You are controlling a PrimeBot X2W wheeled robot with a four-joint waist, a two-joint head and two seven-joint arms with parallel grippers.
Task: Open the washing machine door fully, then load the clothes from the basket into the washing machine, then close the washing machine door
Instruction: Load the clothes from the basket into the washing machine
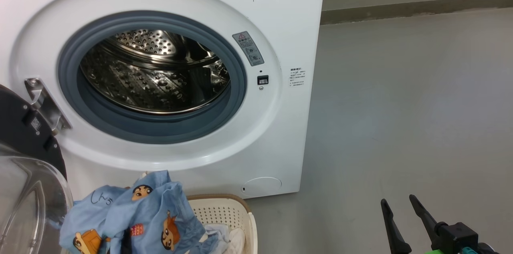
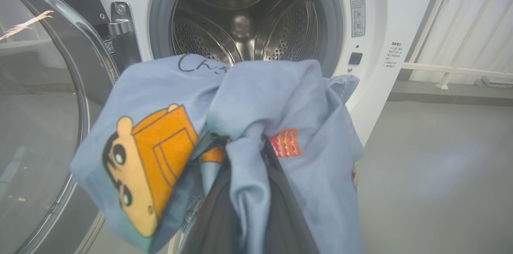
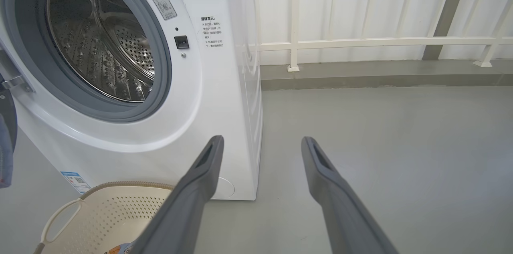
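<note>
Right now your left tool [image 2: 243, 154] is clenched on the light blue clothes printed with orange cartoon boy figures [image 2: 280, 97], its dark fingers [image 2: 218, 222] half buried in the folds. From that wrist you see the bundle hanging in front of the big white front-loading washing machine [image 1: 280, 25], low across the mouth of its perforated steel drum [image 1: 156, 73]. In the head view the clothes [image 1: 152, 214] are bunched at lower left, above the left part of the small cream-white perforated plastic basket with a brown woven-look rim [image 1: 218, 197]. Some white cloth [image 1: 236, 238] lies inside it. The basket stands on the grey floor [image 1: 400, 105], near the foot of the machine. The large round door with a glossy black rim and clear glass bowl [image 1: 24, 134] stands swung open at the left on its steel hinge [image 1: 44, 103]. Your right tool [image 1: 398, 202] is released, fingers spread with nothing between them, over the floor to the right of the basket and well apart from the clothes.
</note>
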